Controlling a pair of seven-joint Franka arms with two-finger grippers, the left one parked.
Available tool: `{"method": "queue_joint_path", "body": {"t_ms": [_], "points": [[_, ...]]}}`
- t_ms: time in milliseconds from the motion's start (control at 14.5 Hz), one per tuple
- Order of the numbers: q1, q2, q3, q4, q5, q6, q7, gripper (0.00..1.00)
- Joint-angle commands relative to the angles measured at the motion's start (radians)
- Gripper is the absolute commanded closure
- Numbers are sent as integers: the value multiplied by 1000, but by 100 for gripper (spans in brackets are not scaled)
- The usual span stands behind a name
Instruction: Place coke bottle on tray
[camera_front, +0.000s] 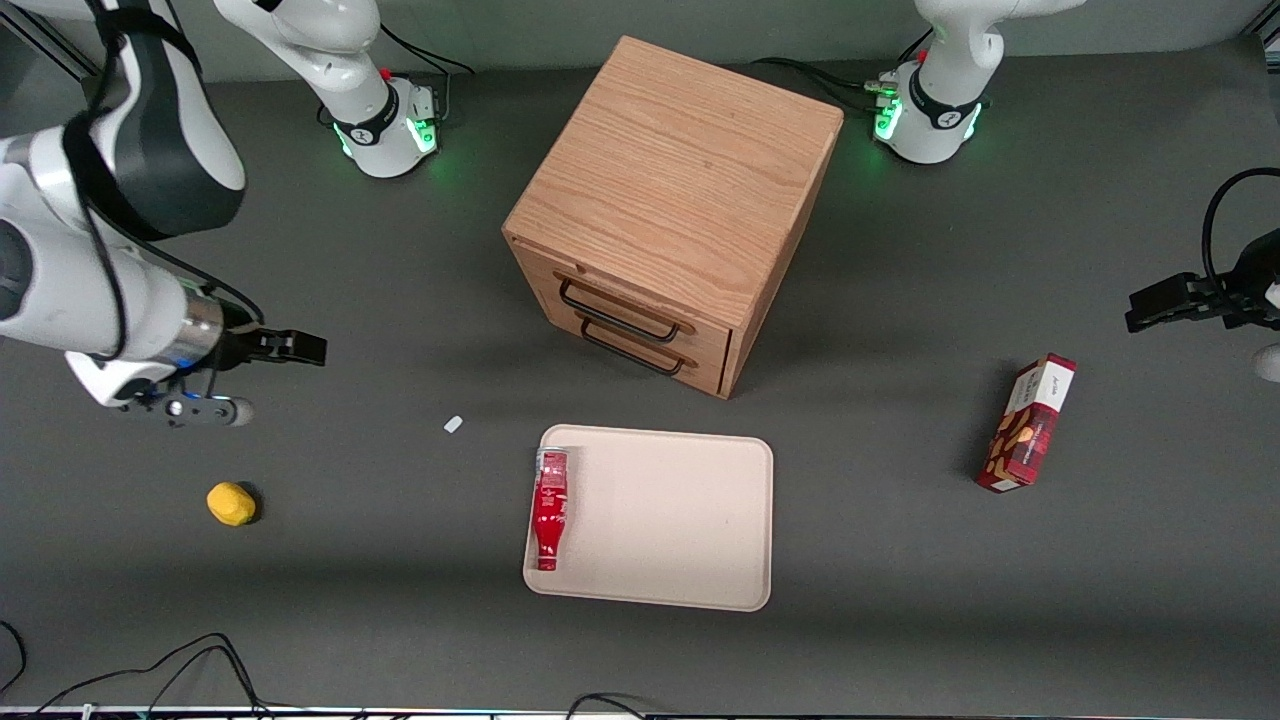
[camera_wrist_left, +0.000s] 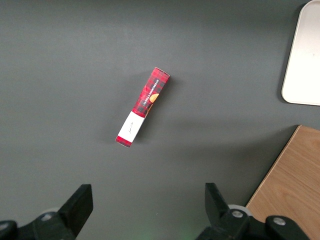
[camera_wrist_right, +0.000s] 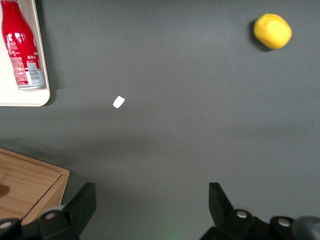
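Slim red coke bottle (camera_front: 551, 508) lies inside flat cream tray (camera_front: 670, 520), along its edge. Black two-finger gripper (camera_front: 300, 347), spread and empty, hangs well apart; retreat should stay high.

The right arm's gripper (camera_front: 300, 347) hangs above the table, its fingers (camera_wrist_right: 80, 205) spread wide apart.

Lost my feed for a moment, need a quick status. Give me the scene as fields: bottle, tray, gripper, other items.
bottle: coke bottle lying on its side on the tray, along the rim nearest the working arm
tray: tray flat on the table, in front of the cabinet
gripper: gripper open, holding nothing, above bare table toward the working arm's end
other items: yellow object; small white scrap; snack box toward the parked arm's end
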Motion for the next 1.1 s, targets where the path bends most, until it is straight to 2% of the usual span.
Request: {"method": "queue_joint_path", "body": {"t_ms": [0,206,344,412,619,1031], "points": [[175,-71,-227,-19,89,-10,-39,0],[242,-74,-287,-6,99,-12,-40,0],[317,-72,-379,-3,114,-12,-39,0],[324,-74,-393,1,128,-17,-40,0],[322,-82,-387,4,125,-64,-105,0],[321,-128,-380,9,117,-135,-100,0]]}}
